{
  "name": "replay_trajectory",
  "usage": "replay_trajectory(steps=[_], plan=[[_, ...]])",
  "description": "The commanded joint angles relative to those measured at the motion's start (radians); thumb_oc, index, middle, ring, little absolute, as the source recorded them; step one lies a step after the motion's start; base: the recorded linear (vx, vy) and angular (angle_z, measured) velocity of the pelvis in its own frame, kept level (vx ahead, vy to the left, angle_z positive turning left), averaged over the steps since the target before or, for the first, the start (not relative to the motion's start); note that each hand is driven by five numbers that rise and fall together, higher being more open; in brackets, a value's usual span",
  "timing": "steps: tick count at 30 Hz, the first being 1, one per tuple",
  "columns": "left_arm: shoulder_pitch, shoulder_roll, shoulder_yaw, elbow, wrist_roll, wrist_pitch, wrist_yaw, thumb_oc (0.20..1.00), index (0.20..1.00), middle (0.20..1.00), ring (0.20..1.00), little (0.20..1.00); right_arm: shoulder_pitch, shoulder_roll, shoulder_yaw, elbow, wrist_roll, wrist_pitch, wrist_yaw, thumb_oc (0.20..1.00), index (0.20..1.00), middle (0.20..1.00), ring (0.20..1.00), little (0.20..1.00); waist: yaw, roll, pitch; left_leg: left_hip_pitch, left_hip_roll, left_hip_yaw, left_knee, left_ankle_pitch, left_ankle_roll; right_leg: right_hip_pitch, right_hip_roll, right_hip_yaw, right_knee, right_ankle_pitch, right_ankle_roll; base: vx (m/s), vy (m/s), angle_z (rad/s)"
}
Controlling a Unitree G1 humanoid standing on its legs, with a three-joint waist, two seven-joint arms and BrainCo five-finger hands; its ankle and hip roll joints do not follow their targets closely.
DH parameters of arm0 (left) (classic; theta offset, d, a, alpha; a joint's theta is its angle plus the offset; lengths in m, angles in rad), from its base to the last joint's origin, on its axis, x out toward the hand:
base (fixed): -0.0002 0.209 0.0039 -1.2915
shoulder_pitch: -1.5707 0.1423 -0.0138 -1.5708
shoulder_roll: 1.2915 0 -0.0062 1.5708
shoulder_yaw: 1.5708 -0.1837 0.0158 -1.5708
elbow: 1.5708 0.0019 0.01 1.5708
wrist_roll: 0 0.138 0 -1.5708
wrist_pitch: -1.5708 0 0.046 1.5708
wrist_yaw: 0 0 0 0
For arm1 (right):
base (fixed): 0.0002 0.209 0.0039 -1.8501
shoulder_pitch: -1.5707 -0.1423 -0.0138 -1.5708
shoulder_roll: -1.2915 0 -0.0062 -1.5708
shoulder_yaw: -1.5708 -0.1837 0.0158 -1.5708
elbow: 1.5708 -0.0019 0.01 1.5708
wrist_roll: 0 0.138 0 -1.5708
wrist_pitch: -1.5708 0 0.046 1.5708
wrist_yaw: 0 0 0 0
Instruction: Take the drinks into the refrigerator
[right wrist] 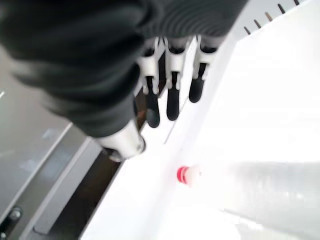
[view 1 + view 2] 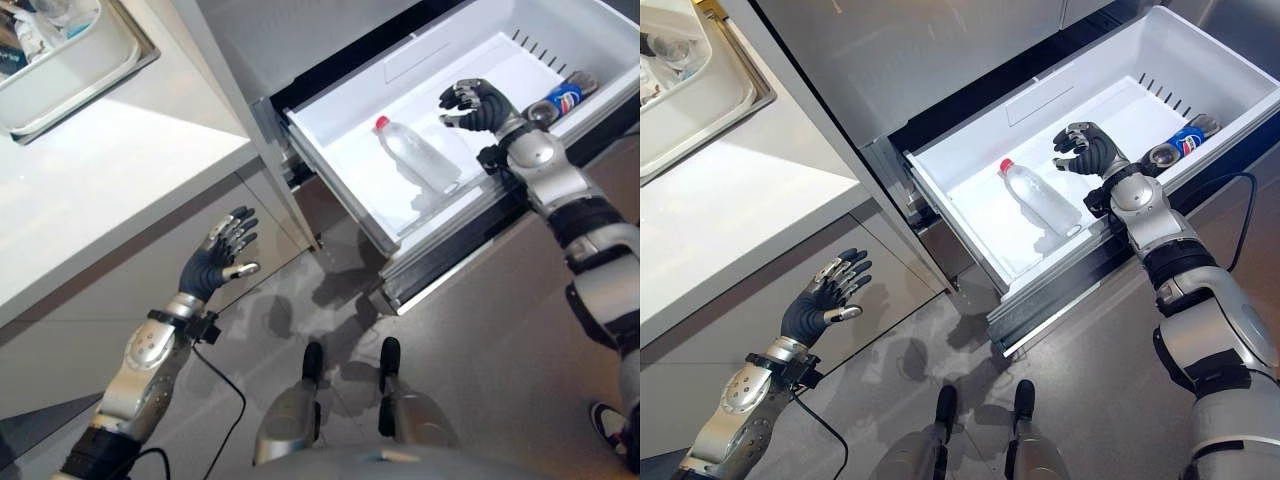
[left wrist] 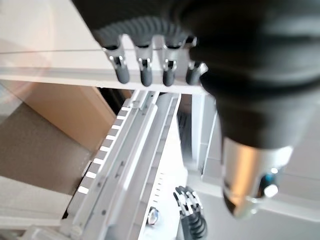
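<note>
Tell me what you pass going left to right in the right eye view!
Sink → left hand → clear bottle lying in the drawer → right hand → blue bottle.

The blue-labelled bottle [image 2: 565,97] at the upper right of the left eye view is partly hidden behind the right hand's [image 2: 480,106] wrist; its cap end cannot be seen. The sink basin [image 2: 70,62] at the upper left is cut off by the frame edge, and its contents are too blurred to identify. In the right wrist view, the clear red-capped bottle [image 1: 260,187] runs out of the frame at the lower right. The drawer [image 2: 970,225] is cropped at the upper right corner.
</note>
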Motion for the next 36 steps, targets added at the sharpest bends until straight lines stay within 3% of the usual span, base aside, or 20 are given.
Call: replay_trajectory(steps=[1,6,7,9,14,15,20,23,29,33,36], plan=[[-0.009,0.015,0.02,-0.083,0.025,-0.068,0.001,1.0,1.0,1.0,1.0,1.0,-0.019,0.012,0.077,0.035,-0.02,-0.007,-0.008,0.2,0.2,0.2,0.2,0.2,-0.007,-0.024,0.023,-0.001,-0.04,-0.035,0.029,-0.025,0.046,-0.042,-0.036,-0.003,0.237,-0.199,0.058,-0.01,-0.003,0.04],[-0.023,0.014,0.023,-0.07,0.03,-0.063,-0.008,1.0,1.0,1.0,1.0,1.0,-0.029,-0.017,0.08,0.016,-0.044,-0.004,-0.009,0.2,0.2,0.2,0.2,0.2,-0.008,-0.036,0.008,0.007,-0.04,-0.038,0.036,-0.031,0.045,-0.023,-0.039,-0.01,0.23,-0.2,0.057,0.0,-0.004,0.06],[-0.027,0.012,0.022,-0.061,0.031,-0.062,-0.011,1.0,1.0,1.0,1.0,1.0,-0.029,-0.032,0.078,-0.007,-0.042,-0.004,-0.009,0.404,0.404,0.404,0.404,0.404,-0.01,-0.04,0.003,0.011,-0.041,-0.037,0.041,-0.035,0.044,-0.015,-0.04,-0.01,0.229,-0.2,0.057,0.0,0.0,0.0],[-0.029,0.011,0.027,-0.055,0.029,-0.059,-0.016,1.0,1.0,1.0,1.0,1.0,-0.024,-0.07,0.068,-0.077,-0.031,-0.011,-0.011,1.0,1.0,1.0,1.0,1.0,-0.014,-0.048,-0.01,0.016,-0.043,-0.035,0.047,-0.042,0.044,0.0,-0.041,-0.011,0.219,-0.2,0.057,0.0,0.0,0.0],[-0.035,-0.011,0.03,-0.033,0.029,-0.054,-0.018,1.0,1.0,1.0,1.0,1.0,0.051,-0.172,-0.017,-0.284,0.031,-0.044,-0.021,1.0,1.0,1.0,1.0,1.0,-0.024,-0.069,-0.042,0.031,-0.045,-0.032,0.058,-0.057,0.044,0.037,-0.043,-0.012,0.195,-0.196,0.059,0.01,0.005,0.0],[-0.032,-0.022,0.043,-0.025,0.039,-0.055,-0.021,1.0,1.0,1.0,1.0,1.0,0.144,-0.23,-0.096,-0.423,0.059,-0.076,-0.019,1.0,1.0,1.0,1.0,1.0,-0.037,-0.078,-0.06,0.041,-0.046,-0.026,0.063,-0.068,0.046,0.052,-0.044,-0.009,0.187,-0.195,0.06,0.04,0.038,-0.01],[-0.011,-0.058,0.069,-0.004,0.042,-0.054,-0.024,1.0,1.0,1.0,1.0,1.0,0.473,-0.271,-0.402,-0.688,0.149,-0.133,-0.012,1.0,1.0,1.0,1.0,1.0,-0.063,-0.1,-0.107,0.076,-0.049,-0.004,0.072,-0.095,0.056,0.098,-0.048,0.008,0.161,-0.19,0.066,0.05,0.04,-0.03],[0.005,-0.082,0.089,-0.007,0.048,-0.055,-0.03,1.0,1.0,1.0,1.0,1.0,0.648,-0.222,-0.561,-0.792,0.184,-0.165,-0.005,1.0,1.0,1.0,1.0,1.0,-0.08,-0.101,-0.135,0.091,-0.052,0.01,0.074,-0.108,0.063,0.115,-0.05,0.021,0.145,-0.185,0.069,0.05,0.038,-0.2],[0.045,-0.146,0.159,-0.009,0.066,-0.062,-0.041,1.0,1.0,1.0,1.0,1.0,1.008,-0.105,-0.897,-1.024,0.058,-0.215,-0.035,1.0,1.0,1.0,1.0,1.0,-0.117,-0.105,-0.191,0.122,-0.051,0.061,0.077,-0.131,0.079,0.129,-0.048,0.073,0.129,-0.17,0.08,0.05,0.039,-0.3],[0.08,-0.18,0.208,-0.019,0.076,-0.067,-0.054,1.0,1.0,1.0,1.0,1.0,1.198,0.037,-1.004,-1.058,-0.019,-0.232,-0.037,1.0,1.0,1.0,1.0,1.0,-0.147,-0.098,-0.215,0.142,-0.051,0.081,0.064,-0.139,0.085,0.133,-0.045,0.094,0.119,-0.168,0.084,0.03,0.016,-0.29],[0.105,-0.198,0.231,-0.021,0.082,-0.07,-0.057,1.0,1.0,1.0,1.0,1.0,1.28,0.15,-1.003,-0.975,-0.046,-0.233,-0.042,1.0,1.0,1.0,1.0,1.0,-0.163,-0.094,-0.226,0.152,-0.05,0.095,0.058,-0.143,0.088,0.135,-0.043,0.109,0.116,-0.166,0.084,0.03,0.012,-0.23]])
